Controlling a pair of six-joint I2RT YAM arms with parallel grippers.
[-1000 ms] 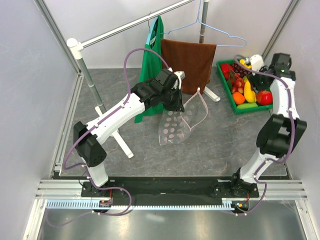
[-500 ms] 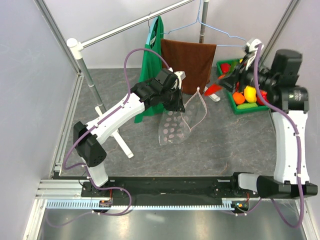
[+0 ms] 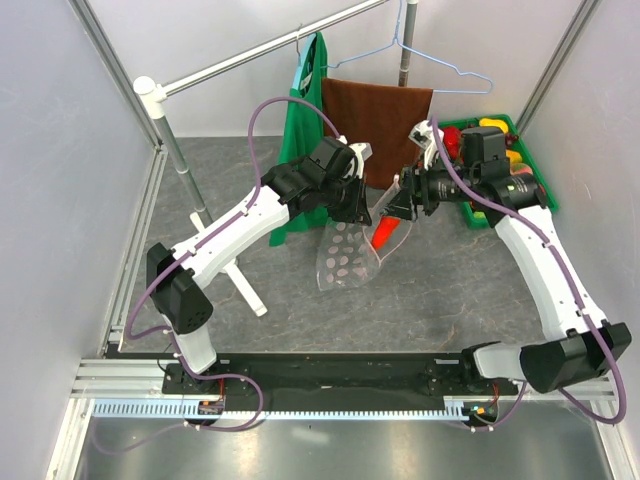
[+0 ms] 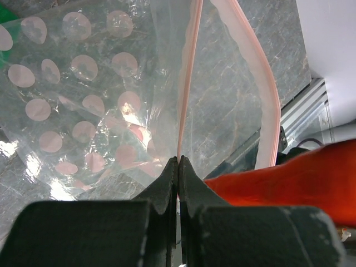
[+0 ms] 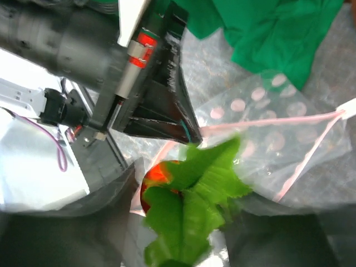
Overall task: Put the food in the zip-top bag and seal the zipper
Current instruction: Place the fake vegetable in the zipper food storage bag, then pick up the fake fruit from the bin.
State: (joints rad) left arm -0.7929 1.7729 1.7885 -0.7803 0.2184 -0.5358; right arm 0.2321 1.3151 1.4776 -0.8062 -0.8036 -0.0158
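Lab cell: aluminium frame (image 3: 110, 375), white walls (image 3: 40, 150)

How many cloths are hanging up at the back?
2: a green cloth on the left and a brown towel just right of it. More could hide behind them.

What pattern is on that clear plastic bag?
Pale pink round dots on the bag, clearest in the left wrist view.

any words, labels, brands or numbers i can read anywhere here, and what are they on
No text can be read in any view.
zip-top bag: only pale pink dots, no words.
red toy vegetable: plain, no print.
red patch on the left gripper: blurred, no characters to make out.
small tag at the left arm's base: too small to read.
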